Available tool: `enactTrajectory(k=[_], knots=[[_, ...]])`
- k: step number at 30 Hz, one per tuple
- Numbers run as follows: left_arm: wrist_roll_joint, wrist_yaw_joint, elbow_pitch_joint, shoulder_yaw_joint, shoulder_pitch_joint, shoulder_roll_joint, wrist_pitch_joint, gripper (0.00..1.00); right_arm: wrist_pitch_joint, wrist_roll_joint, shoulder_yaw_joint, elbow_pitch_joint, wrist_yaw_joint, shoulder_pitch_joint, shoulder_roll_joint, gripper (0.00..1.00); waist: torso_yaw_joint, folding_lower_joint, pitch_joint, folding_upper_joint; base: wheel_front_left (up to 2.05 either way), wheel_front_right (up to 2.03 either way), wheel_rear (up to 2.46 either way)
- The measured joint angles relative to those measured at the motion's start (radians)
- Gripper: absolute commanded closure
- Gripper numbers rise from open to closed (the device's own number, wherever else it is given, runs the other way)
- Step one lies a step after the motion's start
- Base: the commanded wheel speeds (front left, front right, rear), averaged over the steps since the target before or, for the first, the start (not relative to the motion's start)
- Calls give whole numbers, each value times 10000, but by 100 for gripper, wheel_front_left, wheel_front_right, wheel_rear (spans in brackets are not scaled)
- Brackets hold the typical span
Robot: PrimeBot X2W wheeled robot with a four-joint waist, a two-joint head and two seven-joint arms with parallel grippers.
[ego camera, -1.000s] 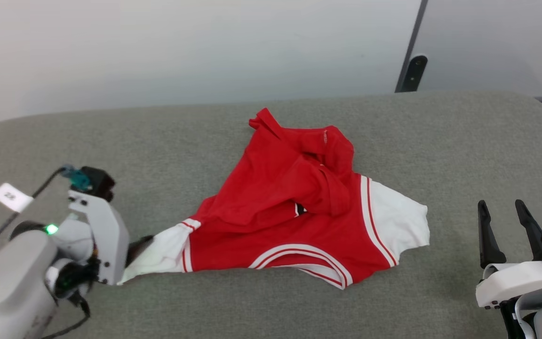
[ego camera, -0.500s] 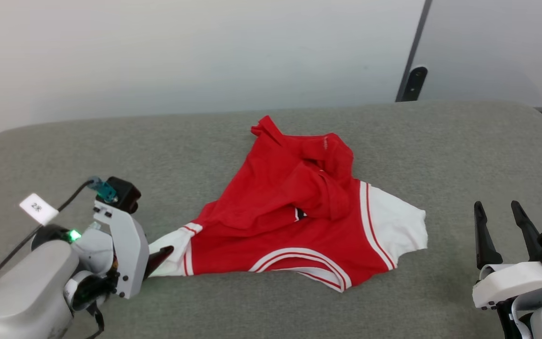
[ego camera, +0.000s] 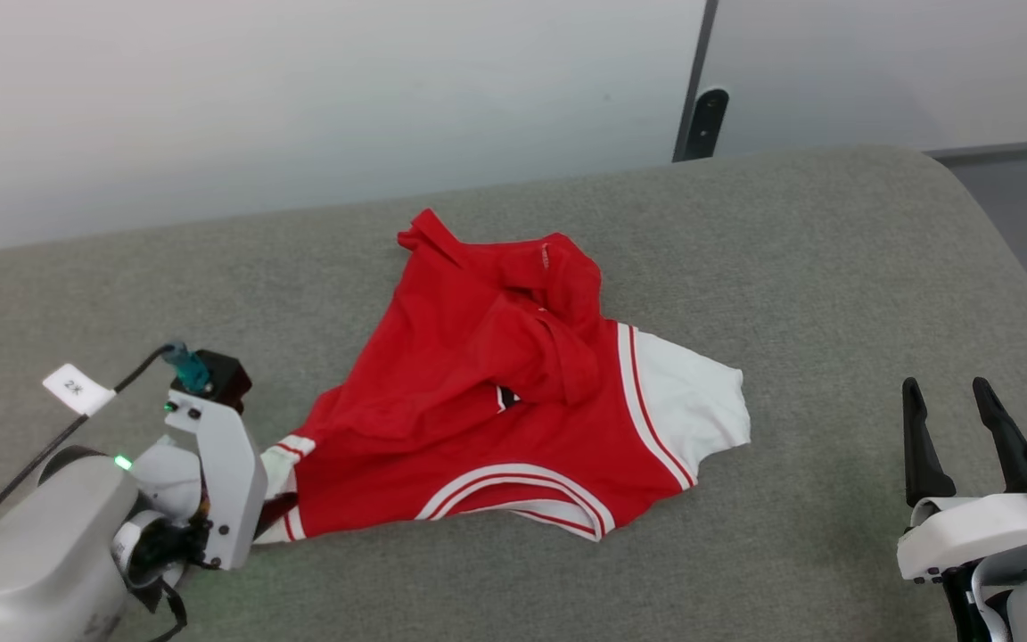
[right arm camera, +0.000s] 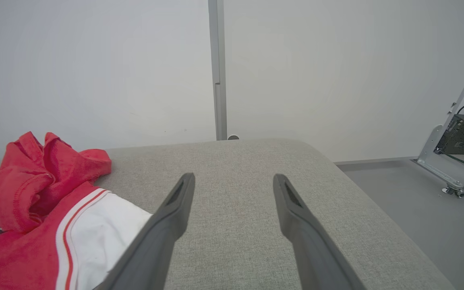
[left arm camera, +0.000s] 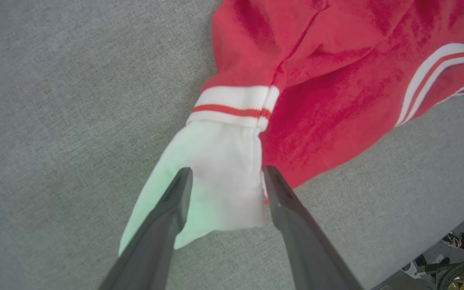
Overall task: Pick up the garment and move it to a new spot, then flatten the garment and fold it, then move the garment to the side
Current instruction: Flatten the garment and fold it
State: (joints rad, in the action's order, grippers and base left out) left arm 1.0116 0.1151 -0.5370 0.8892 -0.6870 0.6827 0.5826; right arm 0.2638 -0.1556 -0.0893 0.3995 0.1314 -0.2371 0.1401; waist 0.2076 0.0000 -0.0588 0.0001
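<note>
The garment (ego camera: 478, 419), a red jersey with white sleeves and striped trim, lies crumpled in the middle of the grey padded table (ego camera: 834, 267). My left gripper (ego camera: 275, 506) is low at the garment's near-left corner. In the left wrist view my left gripper (left arm camera: 228, 177) stands open, its two dark fingers astride the white sleeve (left arm camera: 216, 177), which lies flat between them. My right gripper (ego camera: 950, 401) stands open at the lower right, apart from the garment. In the right wrist view the right gripper (right arm camera: 234, 181) has only table between its fingers, and the garment (right arm camera: 34, 209) lies to its left.
A pale wall stands behind the table, with a dark vertical post (ego camera: 701, 125) at the back. The table's rounded right edge (ego camera: 1004, 259) drops to grey floor (right arm camera: 417, 209). A metal frame with a black box (right arm camera: 461, 139) stands on that floor.
The head camera has shifted, so the whole scene sits further left. My left gripper has moved in over the white sleeve, which now shows less beside it. The right gripper has moved a little to the right, away from the garment.
</note>
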Motion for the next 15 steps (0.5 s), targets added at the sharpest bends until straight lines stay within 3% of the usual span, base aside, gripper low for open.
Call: enactTrajectory(k=[2, 5, 6, 12, 13, 15], knots=[[-8, -10, -167, 48, -38, 19, 115, 6, 0, 0, -8, -6, 0, 0, -12, 0, 93, 0, -63, 0, 0, 0, 0], [90, -44, -470, 88, -42, -8, 347, 10, 0, 0, -2, -6, 0, -5, -44, 0, 190, 0, -146, 0, 0, 0, 0], [104, -56, -570, 82, -45, -25, 403, 16, 0, -2, -6, -6, 0, -13, -42, 0, 214, 0, -171, 0, 0, 0, 0], [194, -176, -1030, 111, -145, -144, 690, 95, 0, -31, 6, -12, 0, -29, -46, 0, 282, 0, -274, 0, 0, 0, 0], [194, -176, -1051, 115, -183, -157, 755, 100, 0, -31, 4, -12, 0, -29, -48, 0, 278, 0, -280, 0, 0, 0, 0], [198, -174, -1081, 115, -285, -171, 800, 100, 0, -31, -10, -17, 0, -29, -58, 0, 254, 0, -291, 0, 0, 0, 0]])
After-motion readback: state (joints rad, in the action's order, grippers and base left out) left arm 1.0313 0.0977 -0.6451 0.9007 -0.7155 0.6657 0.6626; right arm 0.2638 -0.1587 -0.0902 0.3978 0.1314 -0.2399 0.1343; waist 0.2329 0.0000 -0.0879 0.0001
